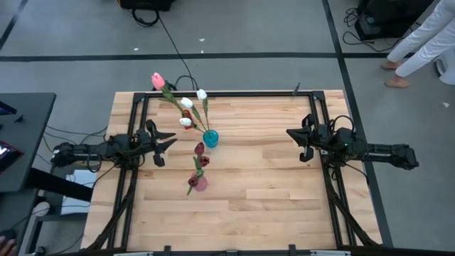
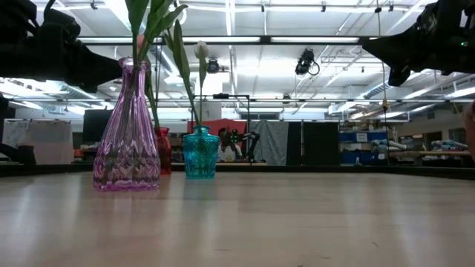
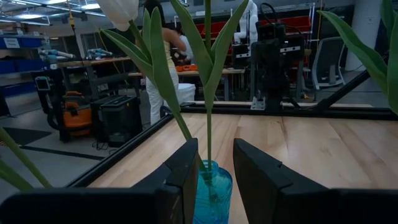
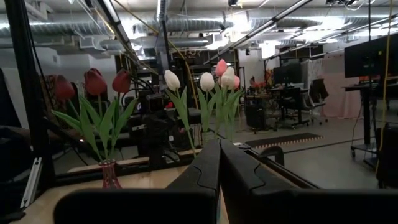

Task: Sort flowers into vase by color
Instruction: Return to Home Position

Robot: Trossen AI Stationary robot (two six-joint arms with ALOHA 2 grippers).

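Observation:
Three vases stand mid-table. The teal vase (image 1: 210, 137) (image 2: 200, 153) holds several white tulips (image 1: 188, 104), all leaning toward the far left. A pink tulip stands in a small red vase (image 2: 163, 150) (image 4: 109, 174). Dark red tulips rise from the pink vase (image 1: 200, 183) (image 2: 126, 141), nearest the near edge. My left gripper (image 1: 167, 146) (image 3: 216, 168) is mostly shut, hovering left of the teal vase and facing it. My right gripper (image 1: 298, 144) (image 4: 219, 163) is shut and waits at the table's right side.
Black frame rails (image 1: 135, 142) run along the table's left, right and far sides. A person (image 1: 419, 43) stands on the floor beyond the far right corner. Bare wood (image 1: 263, 192) lies between the vases and my right arm, and toward the near edge.

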